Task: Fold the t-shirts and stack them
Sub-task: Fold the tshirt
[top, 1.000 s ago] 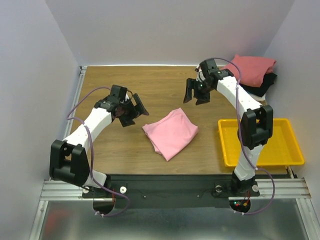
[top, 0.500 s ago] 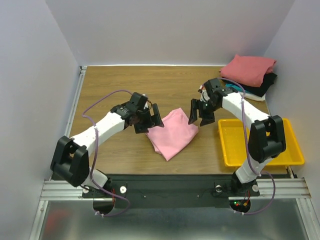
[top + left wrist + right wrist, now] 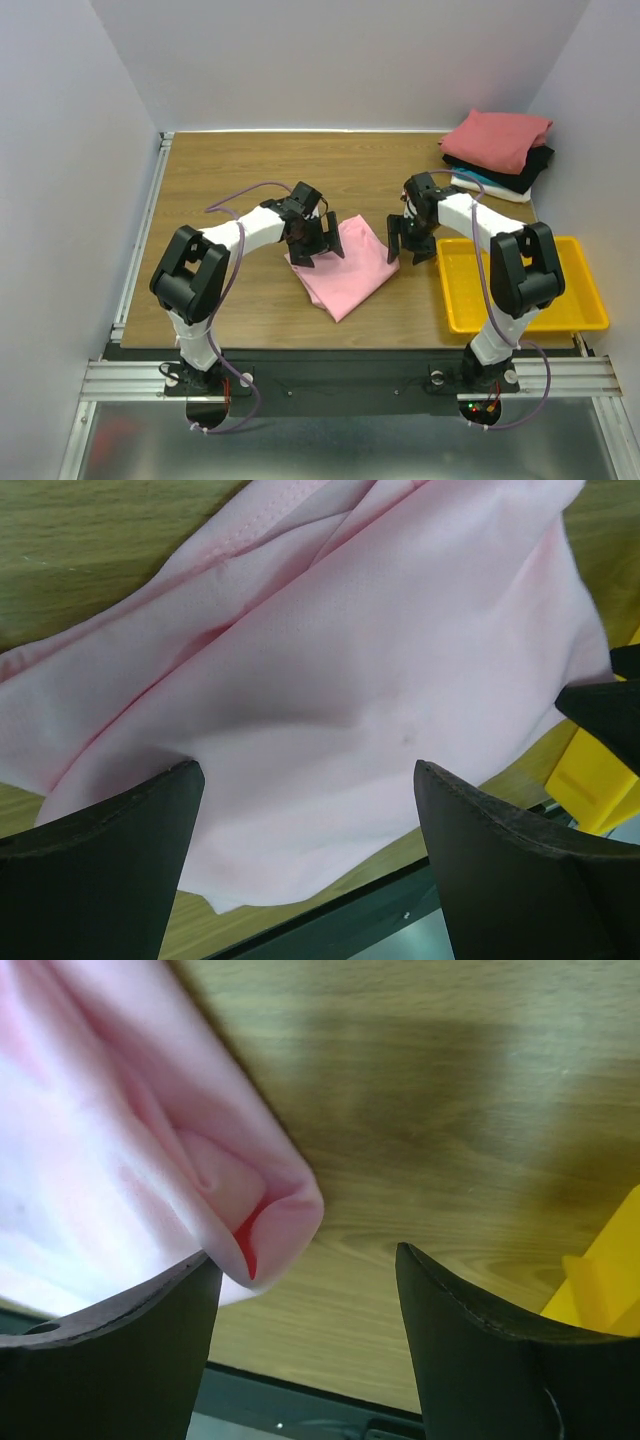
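A folded light pink t-shirt [image 3: 350, 268] lies on the wooden table. My left gripper [image 3: 318, 245] is open just above its left corner; the pink cloth [image 3: 380, 670] fills the left wrist view between the wide-apart jaws. My right gripper [image 3: 412, 247] is open at the shirt's right corner; the folded pink corner [image 3: 250, 1220] sits just inside its left finger [image 3: 110, 1350]. A stack of folded t-shirts stands at the back right, dusty red [image 3: 497, 138] on top of black [image 3: 530, 170], with a teal edge [image 3: 468, 175] showing.
A yellow plastic tray [image 3: 575, 300] sits at the right front, close to my right arm; its corner shows in the right wrist view [image 3: 600, 1280] and the left wrist view [image 3: 590, 780]. White walls close in the table on three sides.
Both arms have come down and toward the front of the table to the pink t-shirt, the left to its left corner, the right to its right corner. The shirt has not moved.
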Robot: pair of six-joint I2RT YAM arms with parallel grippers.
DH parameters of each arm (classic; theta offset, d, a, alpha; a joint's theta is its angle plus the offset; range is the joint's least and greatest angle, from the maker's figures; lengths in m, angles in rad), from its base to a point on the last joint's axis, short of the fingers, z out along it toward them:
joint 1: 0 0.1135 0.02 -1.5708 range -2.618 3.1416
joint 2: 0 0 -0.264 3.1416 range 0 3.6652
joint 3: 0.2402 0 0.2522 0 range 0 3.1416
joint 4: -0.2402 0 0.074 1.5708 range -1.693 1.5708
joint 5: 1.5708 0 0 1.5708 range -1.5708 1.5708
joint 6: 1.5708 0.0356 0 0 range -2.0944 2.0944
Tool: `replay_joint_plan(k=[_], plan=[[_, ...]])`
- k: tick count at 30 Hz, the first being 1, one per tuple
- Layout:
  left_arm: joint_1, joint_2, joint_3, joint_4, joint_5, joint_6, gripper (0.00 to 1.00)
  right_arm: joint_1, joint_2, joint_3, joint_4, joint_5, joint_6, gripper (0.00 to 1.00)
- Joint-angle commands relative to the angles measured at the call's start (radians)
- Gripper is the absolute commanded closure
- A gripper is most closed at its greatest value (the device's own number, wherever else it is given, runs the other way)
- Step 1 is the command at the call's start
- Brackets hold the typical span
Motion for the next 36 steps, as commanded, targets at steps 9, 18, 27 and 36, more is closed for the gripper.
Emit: replay_joint_plan(k=[9,18,27,36], plan=[[-0.012,0.041,0.012,0.032,0.014,0.024,0.02,0.002,0.071,-0.028,0.070,0.151,-0.015,0.25],[-0.012,0.166,0.145,0.035,-0.025,0.084,0.02,0.002,-0.018,-0.076,0.064,0.044,0.004,0.25],[-0.010,0.222,0.447,-0.131,-0.154,0.181,0.01,-0.030,-0.029,0.099,0.058,-0.115,-0.019,0.14],[-0.009,0.018,0.353,-0.143,-0.220,0.139,0.02,-0.202,0.008,0.042,0.208,-0.443,-0.049,0.05]])
